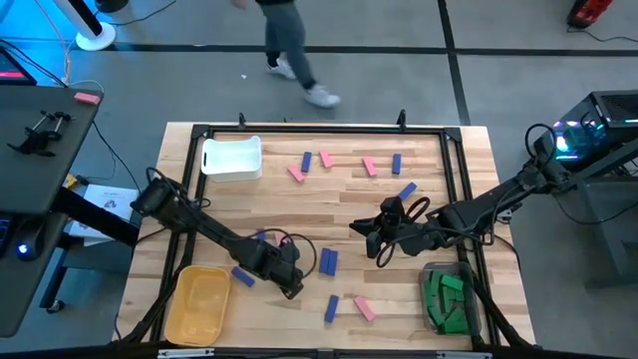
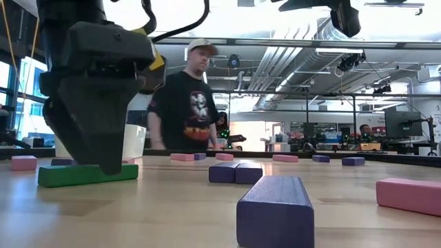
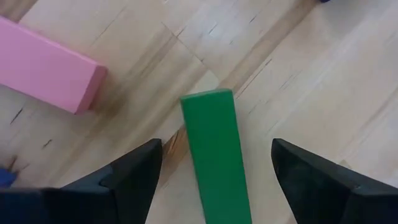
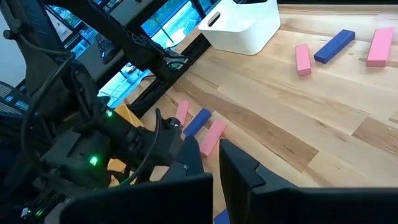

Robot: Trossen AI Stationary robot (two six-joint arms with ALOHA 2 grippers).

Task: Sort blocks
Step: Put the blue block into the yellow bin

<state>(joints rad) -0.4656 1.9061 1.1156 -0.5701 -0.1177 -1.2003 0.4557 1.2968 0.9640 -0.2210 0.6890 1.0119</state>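
Observation:
A green block (image 3: 214,162) lies flat on the wooden table (image 1: 439,175) near its front left. My left gripper (image 3: 216,148) points down over it, open, with one finger on each side of the block and a gap to both. In the low view that gripper (image 2: 89,155) stands right at the green block (image 2: 86,174). A pink block (image 3: 46,65) lies close beside it. My right gripper (image 1: 377,239) hovers shut above the table's middle right, with nothing between its fingers (image 4: 242,165). More pink and blue blocks lie scattered over the table.
A white bin (image 1: 231,158) stands far left, a yellow bin (image 1: 199,304) near left, and a clear bin (image 1: 431,274) holding green blocks near right. Blue blocks (image 1: 329,261) and a pink one (image 1: 365,309) lie near the front. A person (image 1: 289,50) walks beyond the far edge.

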